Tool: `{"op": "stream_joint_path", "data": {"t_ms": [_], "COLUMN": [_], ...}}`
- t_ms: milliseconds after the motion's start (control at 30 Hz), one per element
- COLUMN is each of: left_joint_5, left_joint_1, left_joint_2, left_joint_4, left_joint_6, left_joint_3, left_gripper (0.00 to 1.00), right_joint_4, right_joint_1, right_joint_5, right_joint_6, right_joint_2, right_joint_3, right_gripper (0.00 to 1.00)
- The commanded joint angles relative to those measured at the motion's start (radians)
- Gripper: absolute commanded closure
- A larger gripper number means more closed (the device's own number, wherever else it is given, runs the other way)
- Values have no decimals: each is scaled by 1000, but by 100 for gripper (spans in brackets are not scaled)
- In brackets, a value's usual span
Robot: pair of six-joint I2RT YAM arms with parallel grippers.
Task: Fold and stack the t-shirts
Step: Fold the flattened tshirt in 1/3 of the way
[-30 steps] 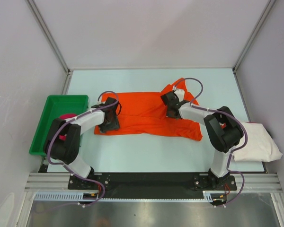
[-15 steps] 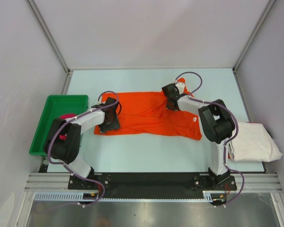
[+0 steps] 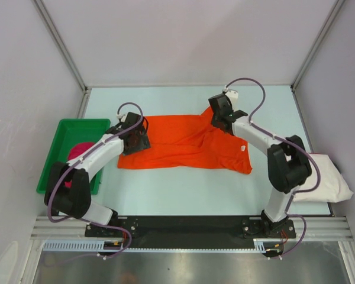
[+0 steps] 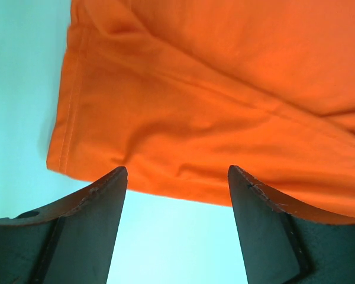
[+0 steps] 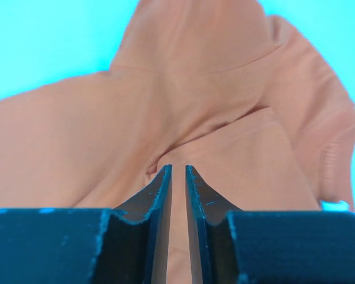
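The orange shirt (image 3: 183, 145) is spread mid-way across the surface (image 3: 183, 189). It is judged soft and limp, best pinched at the corners. The left gripper (image 4: 176, 170) is wide apart and the right gripper (image 5: 178, 170) barely parted; nothing is clamped.

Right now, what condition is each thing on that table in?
orange t-shirt: spread out, rumpled.
pink t-shirt: bunched in the green tray.
off-white t-shirt: lumped at the table edge, right side.
left pincer: open, above the orange hem, empty.
right pincer: barely parted, empty.
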State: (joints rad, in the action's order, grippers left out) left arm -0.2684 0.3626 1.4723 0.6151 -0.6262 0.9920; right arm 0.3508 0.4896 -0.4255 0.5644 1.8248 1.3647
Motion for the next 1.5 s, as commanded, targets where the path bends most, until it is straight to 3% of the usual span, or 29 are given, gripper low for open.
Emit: {"op": "stream_joint_path", "data": {"t_ms": [0,167,267,433,900,1467], "left_joint_5": [-31,-35,-40,-31,-45,-55], "left_joint_1": [6,4,4,-1,-16,-70], "left_joint_2": [-15,28,63,129,256,178], "left_joint_4": [-12,-57,-83,-98,24,86], "left_joint_6": [3,-15,-9,-4,-38,-7], "left_joint_3": [40,5,-12,-9,4,-61], "left_gripper": [25,25,25,26,30,30], "right_joint_4": [44,-10,-16,-56,88,183], "right_joint_1": [14,49,69,73,46,-25], "right_joint_5": [-32,-35,-36,-56,-76,-41], "right_joint_6": [47,166,193,190,318,368], "right_joint_2": [-111,-205,-202,-173,-182,-347], "right_joint_3": [-125,-366,-412,-441,-515,-644], "right_gripper": [81,85,87,89,91,87]}}
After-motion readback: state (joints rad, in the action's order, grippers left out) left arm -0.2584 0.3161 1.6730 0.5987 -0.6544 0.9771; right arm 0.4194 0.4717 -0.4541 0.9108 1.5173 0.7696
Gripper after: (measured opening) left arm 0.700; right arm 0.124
